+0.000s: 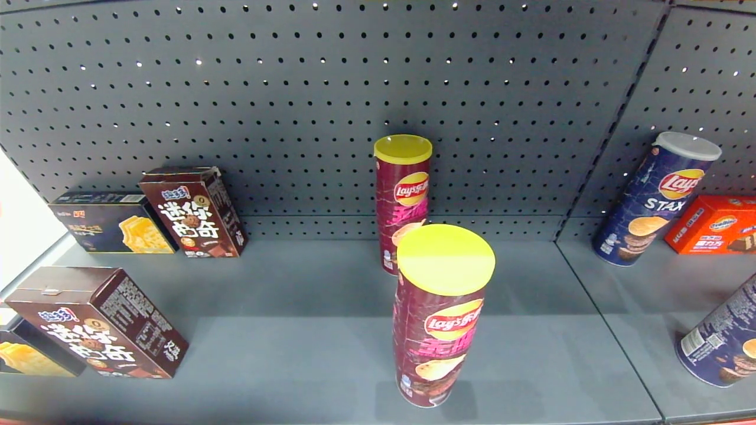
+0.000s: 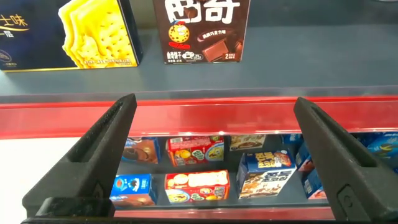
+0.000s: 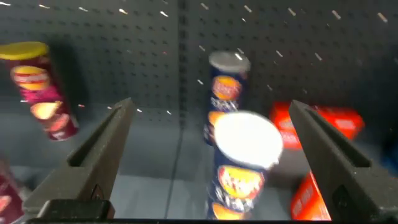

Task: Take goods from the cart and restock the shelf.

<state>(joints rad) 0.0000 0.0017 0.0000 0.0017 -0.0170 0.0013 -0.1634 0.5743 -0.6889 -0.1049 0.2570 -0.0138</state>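
The left claw (image 2: pixel 214 165) is spread wide and empty, at the red front edge (image 2: pixel 205 115) of the shelf (image 1: pixel 307 295). The right claw (image 3: pixel 205 165), likewise spread and empty, faces the near blue can (image 3: pixel 244 168).

The cans look light, stiff and smooth, and tall enough to tip, so they are best gripped round the middle.

On the shelf:
- two maroon cans (image 1: pixel 440 319) in the middle
- two blue cans (image 1: pixel 655 198) on the right
- two brown boxes (image 1: pixel 195 212) and two cracker boxes (image 1: pixel 112 227) on the left
- at least one orange box (image 1: pixel 714 224) at the far right

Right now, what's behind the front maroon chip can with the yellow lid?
A second maroon can stands upright behind it, before the pegboard wall. The front can hides its lower right part.
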